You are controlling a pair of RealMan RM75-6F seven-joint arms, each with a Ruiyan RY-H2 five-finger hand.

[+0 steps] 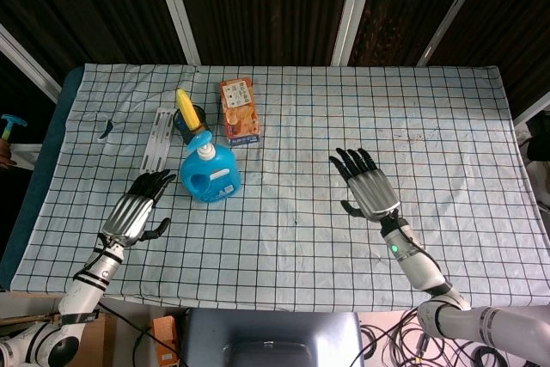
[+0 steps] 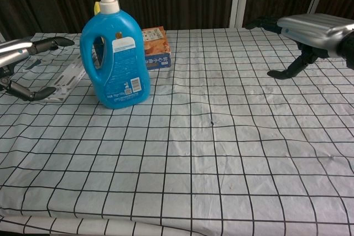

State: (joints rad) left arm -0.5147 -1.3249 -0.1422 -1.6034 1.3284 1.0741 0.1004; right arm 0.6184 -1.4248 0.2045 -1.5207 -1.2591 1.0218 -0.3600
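The left hand (image 1: pixel 137 206) hovered flat over the tabletop (image 1: pixel 301 238), fingers spread and holding nothing, just beside the blue pump bottle (image 1: pixel 209 174). The bottle stood upright near the left side. The right hand (image 1: pixel 368 183) was well apart from it, also spread and empty. In the chest view both hands were cut off at the edges. Behind the bottle, something yellow (image 1: pixel 186 107) in a dark holder was partly hidden. A snack box (image 1: pixel 240 110) and a metal strip (image 1: pixel 158 137) lay nearby.
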